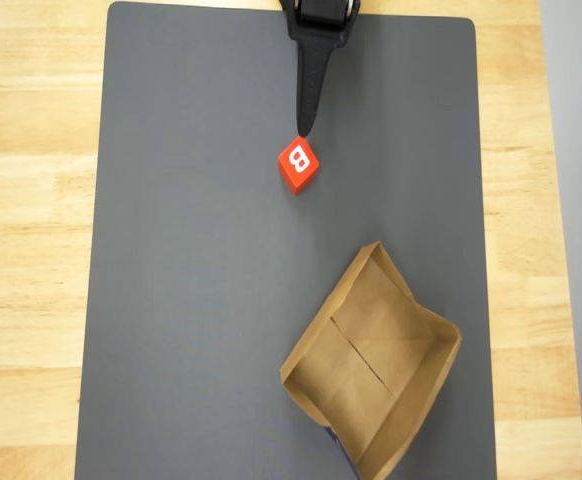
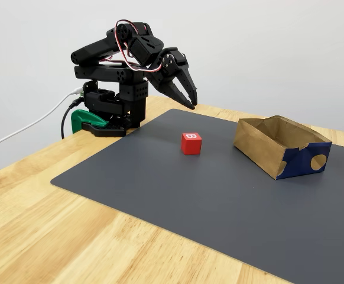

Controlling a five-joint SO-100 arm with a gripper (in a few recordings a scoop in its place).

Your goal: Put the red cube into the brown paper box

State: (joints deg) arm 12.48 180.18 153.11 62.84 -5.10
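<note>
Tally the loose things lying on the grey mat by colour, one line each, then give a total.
Red: 1, the red cube
Brown: 1, the brown paper box, with blue on one outer wall in the fixed view
Total: 2, both on the grey mat

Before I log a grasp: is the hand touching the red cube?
Apart. The fixed view shows the hand raised well above the red cube.
</note>
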